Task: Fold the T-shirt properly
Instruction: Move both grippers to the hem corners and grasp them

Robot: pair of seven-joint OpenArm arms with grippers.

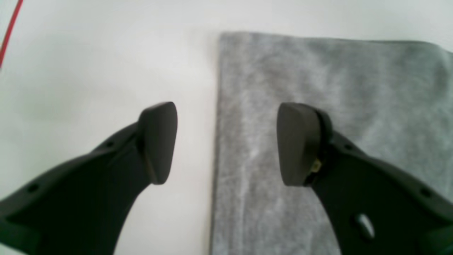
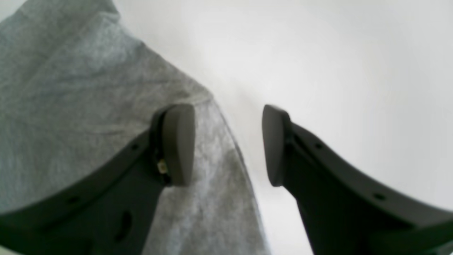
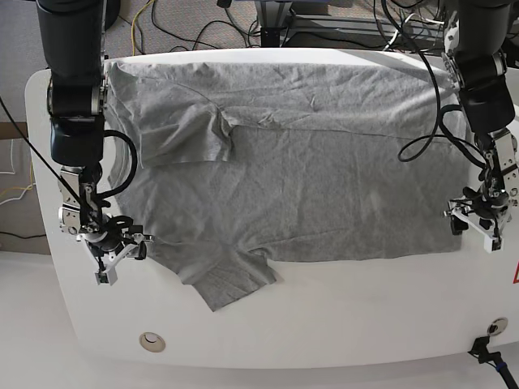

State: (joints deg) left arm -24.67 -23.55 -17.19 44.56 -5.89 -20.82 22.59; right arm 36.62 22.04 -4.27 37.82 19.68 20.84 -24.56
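The wrinkled heather-grey cotton T-shirt point(image 3: 300, 178) lay spread flat on the white tabletop point(image 3: 340, 332). The left end effector point(image 1: 226, 143) and right end effector point(image 2: 228, 145) each straddled a T-shirt edge, jaws spread, pinching nothing.

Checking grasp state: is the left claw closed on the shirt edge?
No. The left claw is open, straddling the T-shirt edge with nothing pinched.

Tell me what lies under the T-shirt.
The T-shirt lies spread on the white table, which shows bare around its edges. Whatever else might sit beneath the cloth is covered and cannot be seen.
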